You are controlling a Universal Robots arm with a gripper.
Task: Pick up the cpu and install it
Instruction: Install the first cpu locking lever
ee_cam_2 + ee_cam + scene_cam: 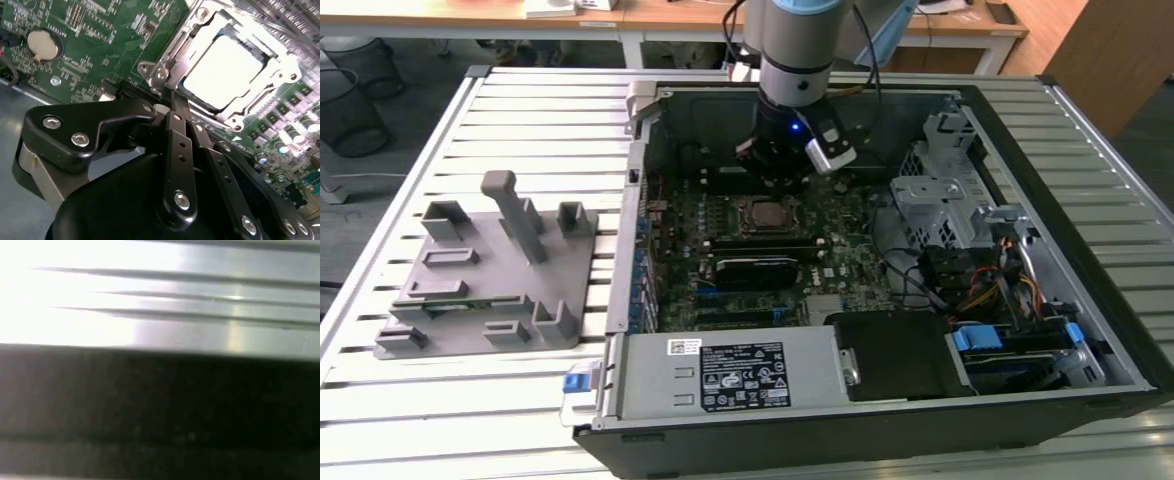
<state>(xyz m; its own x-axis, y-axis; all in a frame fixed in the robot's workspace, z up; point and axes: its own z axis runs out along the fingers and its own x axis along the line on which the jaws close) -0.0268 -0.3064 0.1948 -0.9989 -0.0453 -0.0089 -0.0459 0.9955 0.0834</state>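
The cpu [225, 70] lies flat in its socket on the green motherboard [100, 30], its silver top glaring bright inside the metal socket frame [162, 70]. In the exterior view the cpu [762, 212] sits mid-board inside the open computer case [1067, 300]. My gripper [782, 178] hangs just behind the socket, low over the board. In the second wrist view the gripper [173, 100] has its black fingers [179, 135] drawn together at the socket frame's edge, with nothing between them, and it is shut.
A grey fixture block [494, 270] stands on the slatted table at the exterior view's left. Inside the case are a power supply [734, 375], a metal drive cage [947, 190] and loose cables [967, 285]. A coin battery [44, 44] sits on the board.
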